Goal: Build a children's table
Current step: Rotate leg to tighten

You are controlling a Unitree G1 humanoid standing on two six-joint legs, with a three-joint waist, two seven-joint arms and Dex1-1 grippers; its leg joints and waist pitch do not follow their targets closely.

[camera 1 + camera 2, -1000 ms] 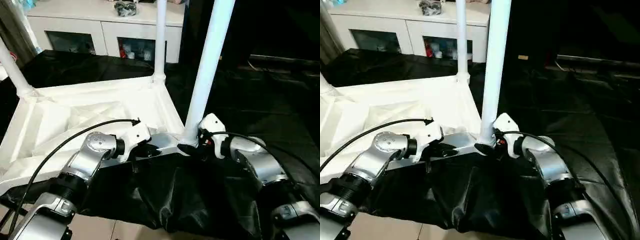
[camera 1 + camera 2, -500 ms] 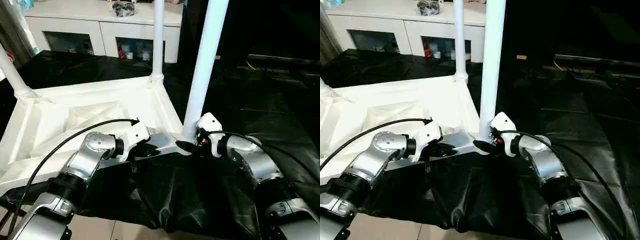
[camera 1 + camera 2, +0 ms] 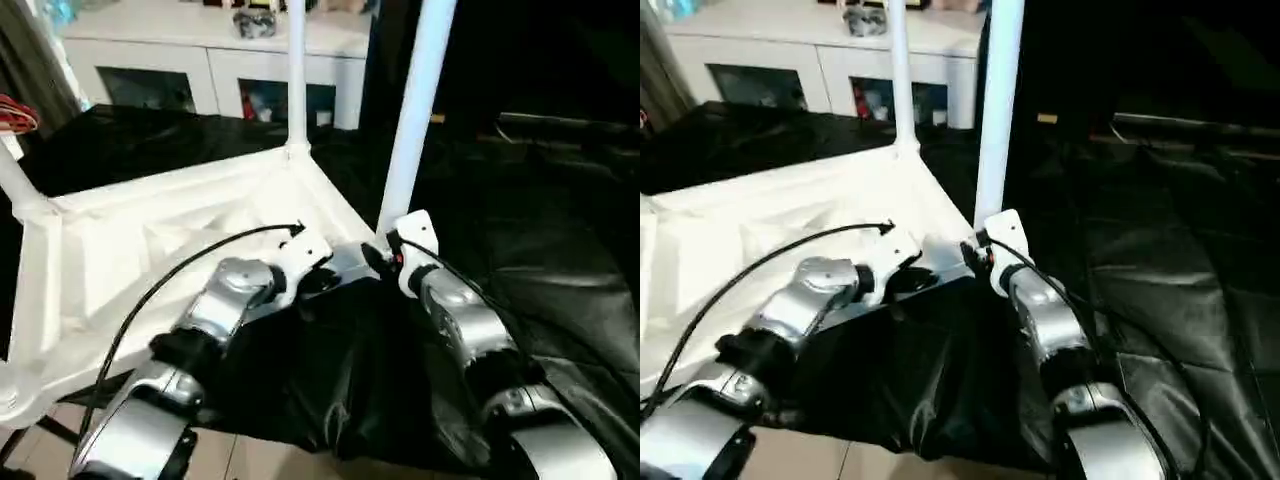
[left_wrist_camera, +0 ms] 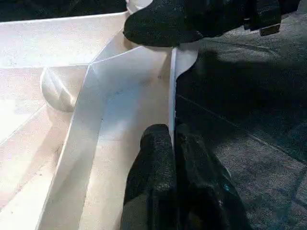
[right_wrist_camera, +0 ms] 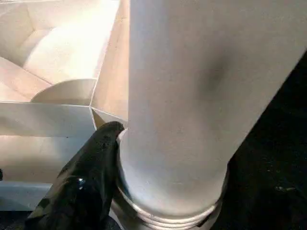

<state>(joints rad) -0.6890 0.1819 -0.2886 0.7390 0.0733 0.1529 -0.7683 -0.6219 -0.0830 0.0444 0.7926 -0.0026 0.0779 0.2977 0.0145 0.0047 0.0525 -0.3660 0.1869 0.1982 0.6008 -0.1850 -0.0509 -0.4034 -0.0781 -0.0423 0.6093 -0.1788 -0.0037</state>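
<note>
We see the tabletop point(image 3: 170, 240) lying upside down on a black sheet point(image 3: 520, 250), its ribbed underside facing up. Three legs stand upright in corner sockets: the near leg point(image 3: 415, 110) at the corner closest to us, a far leg point(image 3: 296, 70) at the corner beyond it, and a third leg point(image 3: 15, 175) at the left edge of the head view.

Our left end effector point(image 4: 173, 158) has its fingers point(image 4: 153, 163) pressed together on the thin near rim of the tabletop, just beside the near leg's corner. Our right end effector point(image 3: 378, 258) is at the base of the near leg; in the right wrist view one black finger point(image 5: 91, 177) lies against the leg just above its threaded collar, and we cannot tell whether the other finger touches, so the grip there is uncertain.

A black cable point(image 3: 200, 260) arcs over our left forearm point(image 3: 225, 305). Behind the tabletop stands a white cabinet point(image 3: 230, 65) with glass doors, small items on top. The sheet bunches in folds below the near edge, between our two forearms.
</note>
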